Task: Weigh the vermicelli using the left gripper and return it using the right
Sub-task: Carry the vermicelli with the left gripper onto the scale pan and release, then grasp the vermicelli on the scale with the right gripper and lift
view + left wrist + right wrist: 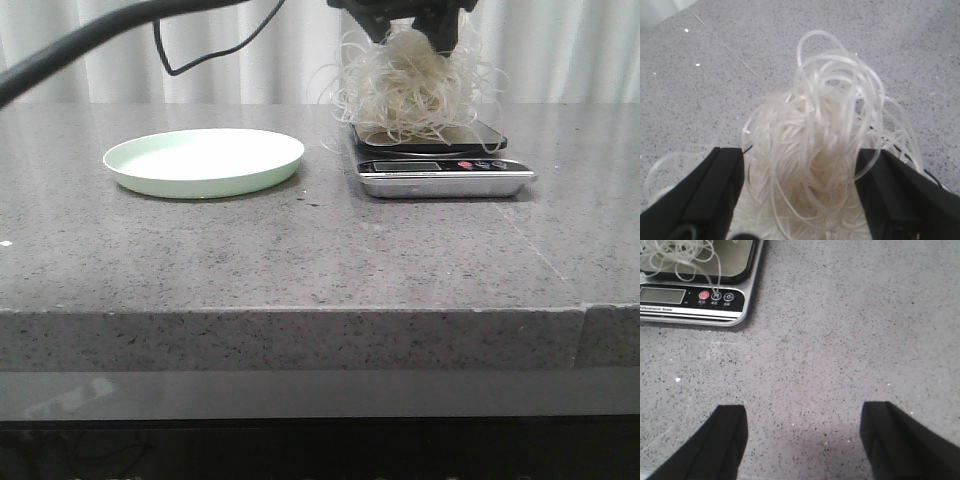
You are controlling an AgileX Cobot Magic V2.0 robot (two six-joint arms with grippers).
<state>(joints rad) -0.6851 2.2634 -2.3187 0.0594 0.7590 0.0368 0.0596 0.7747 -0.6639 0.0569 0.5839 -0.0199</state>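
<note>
fluffy off-white clump of thin curly translucent vermicelli strands (415, 85) | sits on scale platform, loose loops spilling over edges, one strand over btn panel | matte black angular left gripper fingers (710, 192) | wide apart, flanking clump's top from above, strands btwn them | grip contact unclear

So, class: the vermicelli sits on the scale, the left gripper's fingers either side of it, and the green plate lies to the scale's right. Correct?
Not quite. In the front view the plate lies to the left of the scale, not the right. The rest holds: the vermicelli is on the scale, with the left gripper open around it.
</note>
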